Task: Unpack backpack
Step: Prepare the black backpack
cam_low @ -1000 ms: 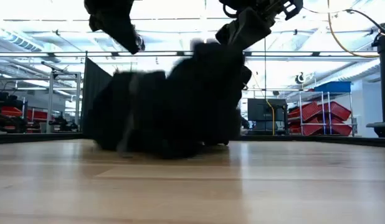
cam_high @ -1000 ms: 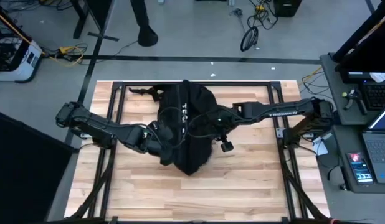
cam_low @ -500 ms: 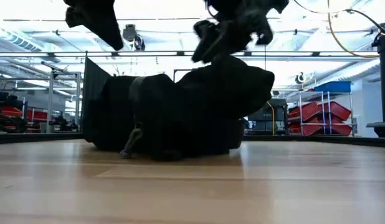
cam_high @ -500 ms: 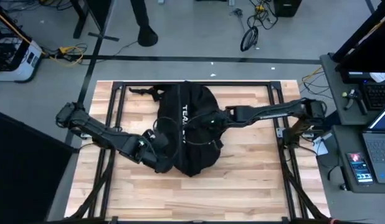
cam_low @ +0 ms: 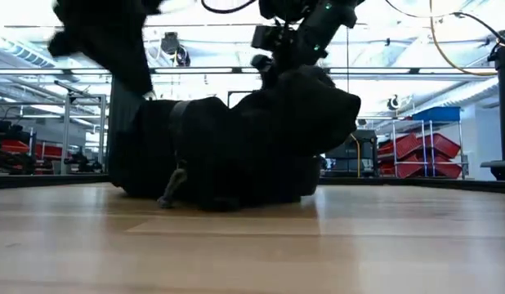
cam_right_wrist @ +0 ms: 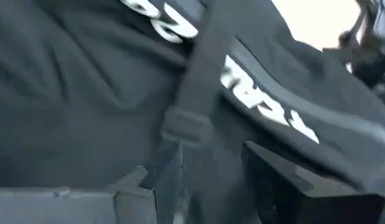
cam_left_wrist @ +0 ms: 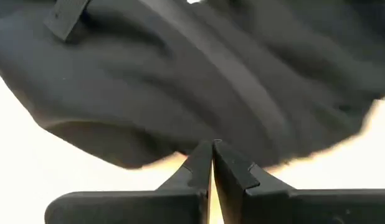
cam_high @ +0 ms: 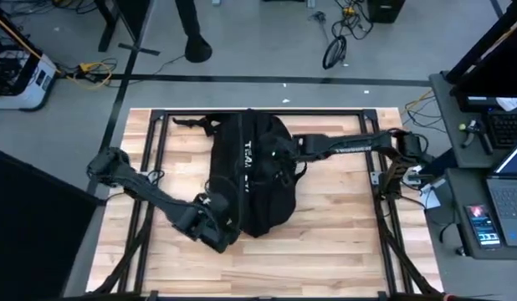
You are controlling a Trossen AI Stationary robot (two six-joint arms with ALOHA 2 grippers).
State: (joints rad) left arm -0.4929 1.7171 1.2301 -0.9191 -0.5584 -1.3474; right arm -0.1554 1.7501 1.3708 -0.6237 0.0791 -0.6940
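1. Backpack [cam_high: 258, 180]: black fabric, rounded, laid flat on the worktop [cam_high: 342, 251] nearer the far edge than the near edge, roughly midway between the left and right edges. It is also seen in the low view [cam_low: 236, 155] as a dark mound resting on the wood.
2. Lettering: white capitals are printed on the upper face of the backpack; in the high view "TEAM" can be partly made out, and in the right wrist view large white characters [cam_right_wrist: 261, 102] are shown on either side of a black strap [cam_right_wrist: 202, 68], too close and cut off to be read in full.
3. Straps: loose black straps [cam_high: 196, 124] are spread from the backpack toward the far left corner of the worktop.
4. Left gripper [cam_left_wrist: 211, 149]: held just beside the near left side of the backpack, above bare wood; its fingers are pressed together with nothing between them.
5. Right gripper [cam_right_wrist: 208, 165]: placed on top of the backpack near its middle; its fingers are spread, with the strap and fabric lying between them.
6. Open room: a broad band of bare wood is left along the near edge, and narrower bare strips are left along the left and right edges.
7. Frame: a black metal frame [cam_high: 371, 125] is set along the far edge and both sides of the worktop.
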